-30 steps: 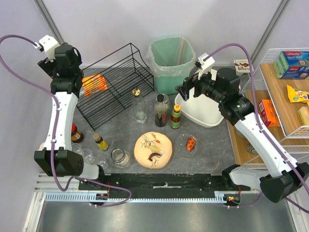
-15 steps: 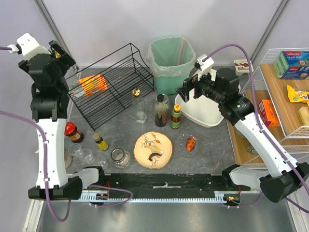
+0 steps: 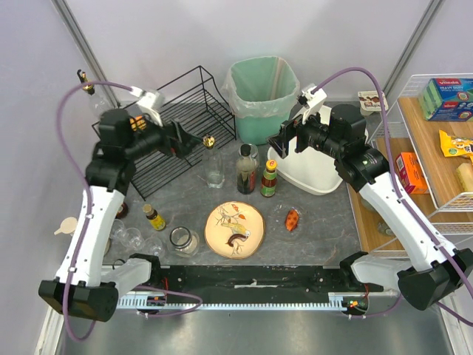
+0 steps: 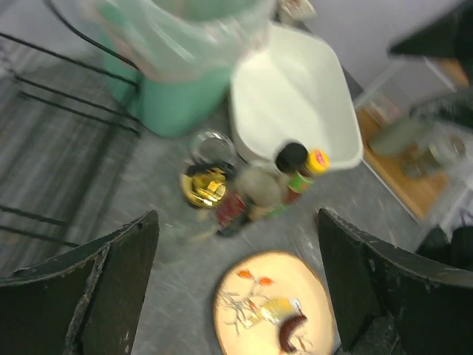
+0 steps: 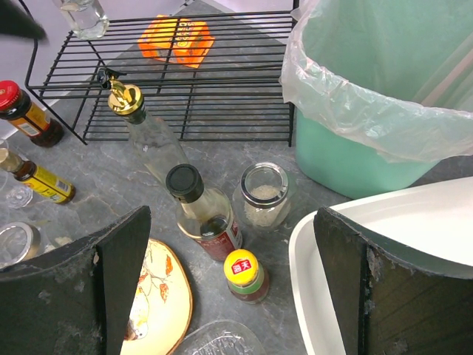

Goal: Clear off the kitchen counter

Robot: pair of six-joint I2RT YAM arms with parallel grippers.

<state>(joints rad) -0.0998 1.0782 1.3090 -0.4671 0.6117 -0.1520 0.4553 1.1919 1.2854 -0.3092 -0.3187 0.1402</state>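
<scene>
The kitchen counter (image 3: 325,229) is dark grey mottled stone. At its middle stand a clear bottle with a gold stopper (image 3: 213,164), a black-capped sauce bottle (image 3: 246,170), a yellow-capped bottle (image 3: 269,180) and a glass jar (image 3: 253,153). In front lie a round bird-painted plate (image 3: 236,229) and a glass dish (image 3: 293,220) holding something red. My left gripper (image 3: 194,146) hangs open just left of the gold stopper, and its blurred wrist view has the bottles and plate (image 4: 270,310) below the empty gripper (image 4: 236,218). My right gripper (image 3: 279,139) is open above the yellow-capped bottle (image 5: 245,274), nothing between its fingers (image 5: 126,274).
A black wire rack (image 3: 174,118) with an orange packet (image 3: 144,127) stands back left. A lined green bin (image 3: 264,96) and a white tub (image 3: 314,174) sit behind the bottles. Small bottles, a jar (image 3: 182,239) and glasses (image 3: 133,237) crowd front left. Wooden shelves (image 3: 436,148) are on the right.
My left arm has swung from the far left, across the wire rack, to just left of the gold-stoppered bottle. The right arm has barely moved.
</scene>
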